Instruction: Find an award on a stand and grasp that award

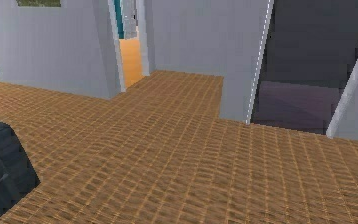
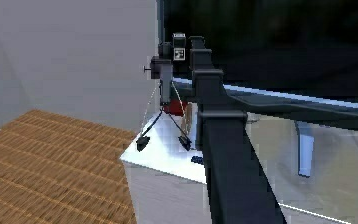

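Arm side view: the dark arm [image 2: 227,150] rises from the bottom edge and reaches out over a white stand [image 2: 157,170] in front of a large dark screen [image 2: 277,50]. At its far end the gripper [image 2: 164,143] points its thin fingers [image 2: 142,144] down toward the stand top. A small red object [image 2: 173,100] shows behind the gripper, by the top of the right finger. The gripper is open and grips nothing.

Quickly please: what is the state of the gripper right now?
Gripper: open, holding nothing; a red thing shows behind it, above the white stand.
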Controlling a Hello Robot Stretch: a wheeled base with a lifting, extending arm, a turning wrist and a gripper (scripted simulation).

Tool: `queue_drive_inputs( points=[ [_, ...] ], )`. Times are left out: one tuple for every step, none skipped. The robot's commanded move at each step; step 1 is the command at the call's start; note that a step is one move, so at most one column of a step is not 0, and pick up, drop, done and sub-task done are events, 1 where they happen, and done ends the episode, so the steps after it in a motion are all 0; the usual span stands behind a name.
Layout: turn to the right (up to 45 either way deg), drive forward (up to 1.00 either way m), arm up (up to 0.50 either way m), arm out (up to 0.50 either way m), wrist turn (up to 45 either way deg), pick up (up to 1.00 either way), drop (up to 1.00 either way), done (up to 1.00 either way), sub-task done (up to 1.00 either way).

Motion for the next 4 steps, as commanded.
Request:
queue_drive_inputs(
  points=[
    [0.0,0.00,0.00,0.00,45.0,0.00,0.00,0.00,0.00],
    [0.0,0.00,0.00,0.00,45.0,0.00,0.00,0.00,0.00],
    [0.0,0.00,0.00,0.00,45.0,0.00,0.00,0.00,0.00],
    [0.0,0.00,0.00,0.00,45.0,0.00,0.00,0.00,0.00]
  ],
)
